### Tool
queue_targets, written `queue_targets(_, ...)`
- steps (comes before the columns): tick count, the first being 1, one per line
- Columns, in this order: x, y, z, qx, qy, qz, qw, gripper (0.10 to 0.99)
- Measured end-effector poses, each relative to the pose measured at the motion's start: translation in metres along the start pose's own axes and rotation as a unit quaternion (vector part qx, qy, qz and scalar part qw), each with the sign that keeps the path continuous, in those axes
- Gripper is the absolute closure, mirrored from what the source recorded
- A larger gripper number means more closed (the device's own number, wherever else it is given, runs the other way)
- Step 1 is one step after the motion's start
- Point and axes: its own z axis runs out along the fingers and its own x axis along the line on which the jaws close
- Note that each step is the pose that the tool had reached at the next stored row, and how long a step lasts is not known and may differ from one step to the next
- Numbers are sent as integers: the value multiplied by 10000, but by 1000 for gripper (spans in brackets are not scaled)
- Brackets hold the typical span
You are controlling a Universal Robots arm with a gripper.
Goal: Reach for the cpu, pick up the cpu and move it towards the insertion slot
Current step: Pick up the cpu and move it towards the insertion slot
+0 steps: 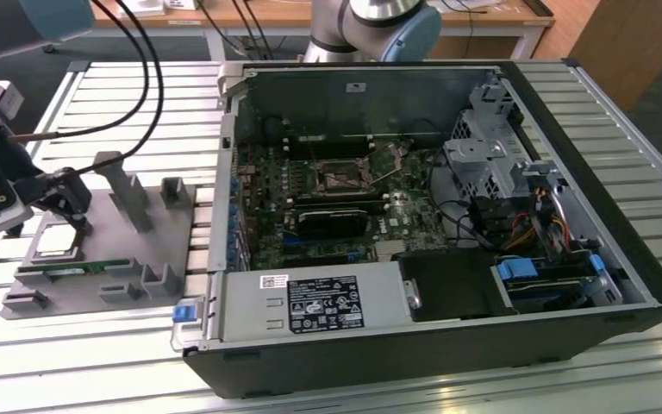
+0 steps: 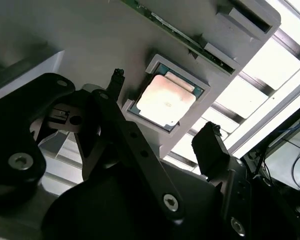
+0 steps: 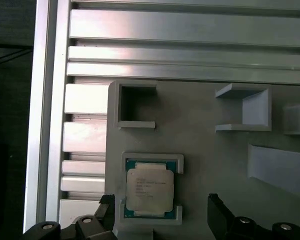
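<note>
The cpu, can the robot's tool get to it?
Probably yes. The cpu lies bare-topped in its grey holder, and the open tool hangs above it, a finger on each side, with nothing between.

This looks like a robotics lab or test workshop. A robot arm [image 1: 368,24] stands at the far edge of a table [image 1: 636,112] built from slatted aluminium rails, and 1 desktop computer case [image 1: 423,362] lies open on it with its green circuit board [image 1: 417,216] exposed. Beside the case a grey plastic fixture [image 1: 101,250] holds loose parts, among them a bare chip [image 3: 150,189]. Black cables [image 1: 156,82] hang across the table, and a wooden desk [image 1: 285,12] stands behind.
</note>
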Motion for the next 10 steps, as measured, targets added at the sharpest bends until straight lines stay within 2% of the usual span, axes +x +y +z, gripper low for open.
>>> queue_targets(6, 36, -7, 109, 0, 0, 0, 10000, 278)
queue_targets(7, 47, -8, 127, 0, 0, -1, 10000, 349)
queue_targets(10, 58, -10, 179, 0, -1, -1, 10000, 349)
